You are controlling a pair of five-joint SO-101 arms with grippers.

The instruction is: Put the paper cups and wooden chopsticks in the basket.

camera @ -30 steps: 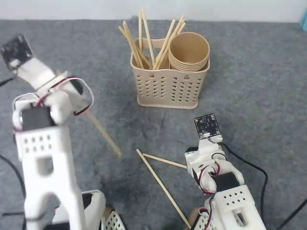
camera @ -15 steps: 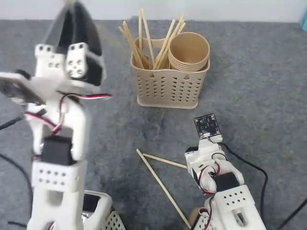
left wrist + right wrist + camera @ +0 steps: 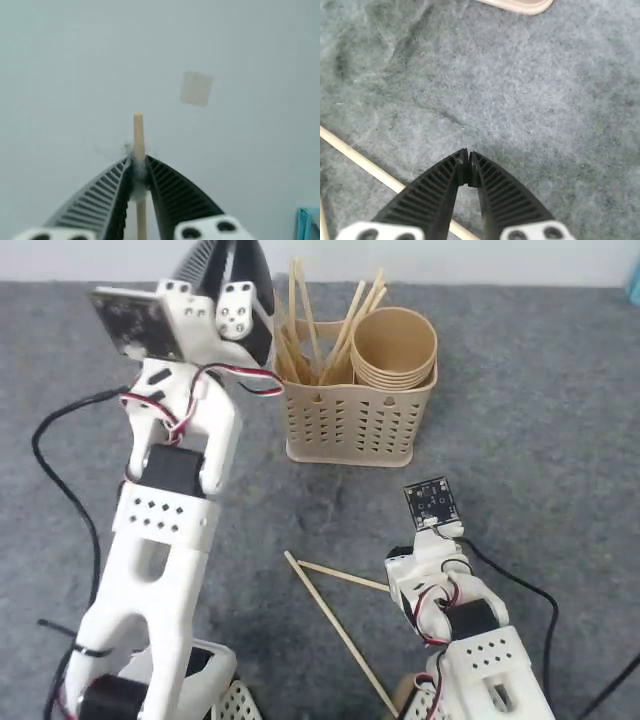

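A beige slotted basket point(image 3: 355, 420) stands at the back of the grey carpet. It holds a stack of paper cups point(image 3: 393, 345) on its right side and several wooden chopsticks point(image 3: 300, 325) on its left. My left gripper point(image 3: 232, 254) is raised high just left of the basket. In the left wrist view this gripper point(image 3: 138, 167) is shut on a chopstick point(image 3: 138, 131) whose end pokes past the fingertips. Two more chopsticks point(image 3: 340, 625) lie crossed on the carpet in front. My right gripper point(image 3: 468, 167) hovers low over the carpet, shut and holding nothing, beside a lying chopstick point(image 3: 365, 160).
The right arm's body point(image 3: 445, 610) sits at the front right, next to the lying chopsticks. The basket's base edge point(image 3: 520, 5) shows far off in the right wrist view. Open carpet spreads to the right of the basket.
The left arm has swung up off the carpet at the left and across to the right, carrying its chopstick to beside the basket. The right arm has kept still.
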